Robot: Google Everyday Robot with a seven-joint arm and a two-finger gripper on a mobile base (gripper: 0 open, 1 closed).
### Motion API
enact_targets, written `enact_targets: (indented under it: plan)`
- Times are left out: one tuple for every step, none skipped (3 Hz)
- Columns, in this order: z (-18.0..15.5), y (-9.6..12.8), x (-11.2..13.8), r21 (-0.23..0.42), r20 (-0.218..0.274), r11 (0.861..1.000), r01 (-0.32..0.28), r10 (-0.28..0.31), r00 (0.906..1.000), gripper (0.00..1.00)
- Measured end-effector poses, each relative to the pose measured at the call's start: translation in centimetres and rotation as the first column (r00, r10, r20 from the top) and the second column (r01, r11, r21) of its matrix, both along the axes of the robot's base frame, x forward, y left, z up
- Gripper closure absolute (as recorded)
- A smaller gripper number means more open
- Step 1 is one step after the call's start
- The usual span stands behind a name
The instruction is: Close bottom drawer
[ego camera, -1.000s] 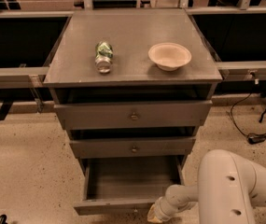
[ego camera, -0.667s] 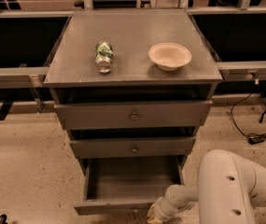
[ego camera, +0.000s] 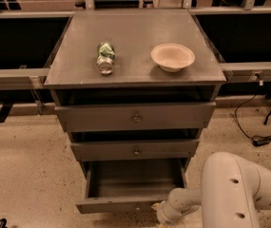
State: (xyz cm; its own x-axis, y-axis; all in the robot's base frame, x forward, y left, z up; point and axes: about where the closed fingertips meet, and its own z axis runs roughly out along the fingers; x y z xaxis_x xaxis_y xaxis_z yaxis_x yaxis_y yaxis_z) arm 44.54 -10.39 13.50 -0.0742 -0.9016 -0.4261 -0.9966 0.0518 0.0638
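Note:
The bottom drawer (ego camera: 125,204) of the grey metal cabinet is pulled out, and its shallow tray (ego camera: 135,179) looks empty. Its slim front panel faces me near the lower edge of the camera view. My gripper (ego camera: 159,212) is at the right end of that front panel, low by the floor, at the end of the white arm (ego camera: 235,189) that comes in from the lower right. The gripper is close to or touching the panel; I cannot tell which.
The top drawer (ego camera: 136,117) and middle drawer (ego camera: 136,150) stand slightly out. On the cabinet top lie a crushed green can (ego camera: 105,57) and a beige bowl (ego camera: 172,57). Dark benches flank the cabinet. Cables (ego camera: 261,137) lie on the speckled floor at right.

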Motion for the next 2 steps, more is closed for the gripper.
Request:
enact_targets:
  plan:
    - [0.03, 0.23, -0.02, -0.001, -0.001, 1.000, -0.007, 0.007, 1.0000, 0.24]
    - [0.74, -0.38, 0.58, 0.008, 0.027, 1.000, 0.004, -0.004, 0.9996, 0.47]
